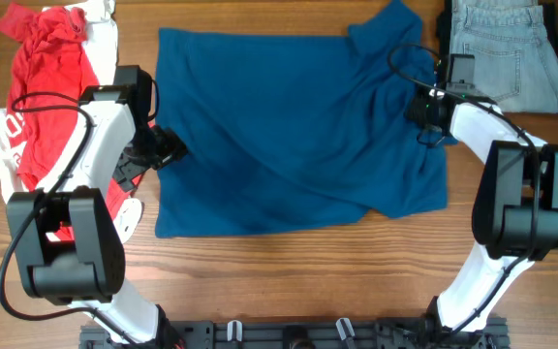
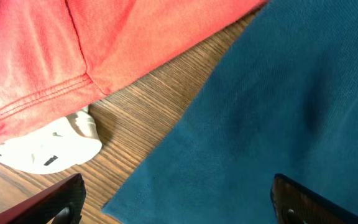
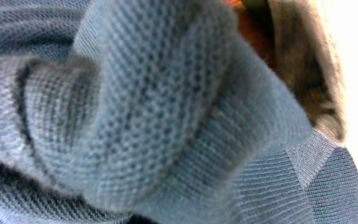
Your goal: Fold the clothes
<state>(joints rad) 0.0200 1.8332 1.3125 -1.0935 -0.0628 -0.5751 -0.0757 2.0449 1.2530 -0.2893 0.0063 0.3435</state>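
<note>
Shirt: the blue shirt (image 1: 279, 126) lies spread mid-table (image 1: 289, 281), its right side rumpled, between the red shirt (image 1: 46, 58) on the left and the jeans (image 1: 502, 48) at far right.
Right pincer (image 1: 424, 105): closed on a bunch of the shirt's far right part.
Left pincer (image 1: 170, 145): wide and empty, with the shirt's left edge lying between its jaws.
Technique (judged): take the left edge first, then lift both sides evenly and lay the fold flat, keeping clear of the red shirt.
</note>
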